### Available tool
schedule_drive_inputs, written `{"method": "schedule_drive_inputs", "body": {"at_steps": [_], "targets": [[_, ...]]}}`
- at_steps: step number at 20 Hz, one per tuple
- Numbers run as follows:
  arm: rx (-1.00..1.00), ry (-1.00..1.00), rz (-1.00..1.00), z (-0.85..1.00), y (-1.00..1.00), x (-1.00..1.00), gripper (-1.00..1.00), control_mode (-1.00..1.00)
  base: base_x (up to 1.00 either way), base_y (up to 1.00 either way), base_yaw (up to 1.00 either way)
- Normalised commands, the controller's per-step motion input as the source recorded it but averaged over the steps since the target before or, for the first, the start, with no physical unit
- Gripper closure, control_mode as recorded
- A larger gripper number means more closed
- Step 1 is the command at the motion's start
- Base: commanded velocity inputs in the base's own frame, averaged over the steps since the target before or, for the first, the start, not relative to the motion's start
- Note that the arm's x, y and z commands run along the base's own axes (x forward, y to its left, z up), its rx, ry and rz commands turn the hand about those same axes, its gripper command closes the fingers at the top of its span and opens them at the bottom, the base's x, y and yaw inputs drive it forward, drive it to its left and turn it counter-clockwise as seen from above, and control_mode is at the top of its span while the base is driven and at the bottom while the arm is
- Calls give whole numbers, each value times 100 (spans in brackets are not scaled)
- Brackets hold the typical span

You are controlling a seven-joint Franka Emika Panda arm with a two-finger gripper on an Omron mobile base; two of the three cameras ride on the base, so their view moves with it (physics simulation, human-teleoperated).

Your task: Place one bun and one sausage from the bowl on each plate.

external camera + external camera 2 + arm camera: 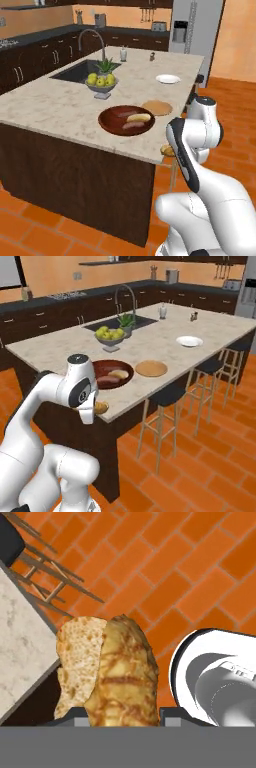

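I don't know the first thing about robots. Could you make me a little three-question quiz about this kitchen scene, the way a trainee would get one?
1. True or false: the gripper is shut on a bun.
2. What does the grey bowl beside the sink hold? A) green apples B) eggs C) sausages
3. Fill in: the tan plate and the white plate each carry ____ food so far.

Key: 1 true; 2 A; 3 no
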Motion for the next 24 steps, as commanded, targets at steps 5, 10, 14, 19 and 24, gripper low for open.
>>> {"method": "schedule_drive_inputs", "body": {"at_steps": [5,10,14,19,24], "targets": [[0,0,0,0,0,0,100,100,-5,-91,75],[0,0,0,0,0,0,100,100,-12,-96,70],[0,0,0,0,0,0,100,100,-15,-100,63],[0,0,0,0,0,0,100,100,-1,-100,39],[0,0,0,0,0,0,100,100,0,-100,32]]}}
